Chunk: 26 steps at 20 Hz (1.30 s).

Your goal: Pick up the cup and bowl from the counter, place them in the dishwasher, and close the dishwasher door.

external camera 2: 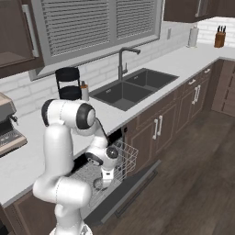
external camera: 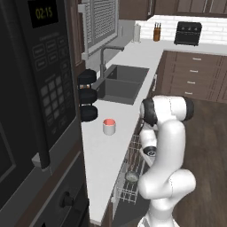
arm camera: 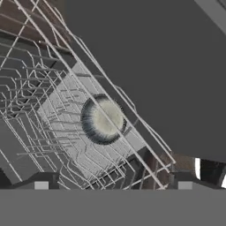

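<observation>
On the pale grey-white worktop [external camera: 99, 150] stands the small white red-lined cup [external camera: 109, 127] — light, rigid, likely slick, best pinched across its rim. Below, the shallow grey bowl [arm camera: 103, 119] lies in the white wire dishwasher rack [external camera 2: 120, 160], under the spread, empty fingers [arm camera: 40, 183].

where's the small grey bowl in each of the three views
Left base view: the small shallow grey bowl lies in the white wire rack, low and right of centre.
Right base view: the bowl lies low, left of centre, partly behind the arm.
Hand view: the bowl is central.
Shared landmark: the wire rack.
</observation>
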{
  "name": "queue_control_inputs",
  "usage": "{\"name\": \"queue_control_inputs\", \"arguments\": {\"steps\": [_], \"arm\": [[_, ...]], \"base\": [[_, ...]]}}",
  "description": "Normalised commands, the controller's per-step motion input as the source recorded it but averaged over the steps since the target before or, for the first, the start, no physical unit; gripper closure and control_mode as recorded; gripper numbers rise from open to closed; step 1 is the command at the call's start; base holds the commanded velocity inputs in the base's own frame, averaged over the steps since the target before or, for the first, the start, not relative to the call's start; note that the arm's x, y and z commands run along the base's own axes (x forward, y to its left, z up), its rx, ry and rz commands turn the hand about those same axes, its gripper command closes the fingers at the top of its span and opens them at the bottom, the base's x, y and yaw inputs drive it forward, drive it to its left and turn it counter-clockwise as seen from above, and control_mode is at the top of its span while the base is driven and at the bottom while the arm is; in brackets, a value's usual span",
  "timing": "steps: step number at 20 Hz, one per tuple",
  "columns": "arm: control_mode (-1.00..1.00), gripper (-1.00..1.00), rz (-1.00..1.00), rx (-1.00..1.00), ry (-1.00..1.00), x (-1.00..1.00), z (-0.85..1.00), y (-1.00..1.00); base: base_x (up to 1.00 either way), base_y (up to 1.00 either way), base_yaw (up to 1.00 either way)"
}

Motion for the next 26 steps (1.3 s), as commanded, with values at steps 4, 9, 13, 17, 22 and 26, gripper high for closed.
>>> {"name": "queue_control_inputs", "arguments": {"steps": [4, 9, 13, 17, 22, 26], "arm": [[-1.0, -1.0, 0.18, 0.0, -0.16, -0.21, 1.0, -0.1], [-1.0, -1.0, 0.18, 0.0, -0.15, -0.01, 1.0, 0.0], [-1.0, -1.0, 0.14, 0.0, -0.06, 0.0, 0.92, 0.0], [-1.0, -1.0, 0.21, 0.0, -0.13, 0.0, 0.99, 0.08], [-1.0, -1.0, 0.21, 0.0, -0.12, 0.01, 0.99, 0.13], [-1.0, -1.0, 0.16, 0.0, -0.05, 0.3, 0.76, 0.33]], "base": [[0.0, 0.0, 0.0], [0.0, 0.0, 0.0], [0.0, 0.0, 0.0], [0.0, 0.0, 0.0], [0.0, 0.0, 0.0], [0.0, 0.0, 0.0]]}}
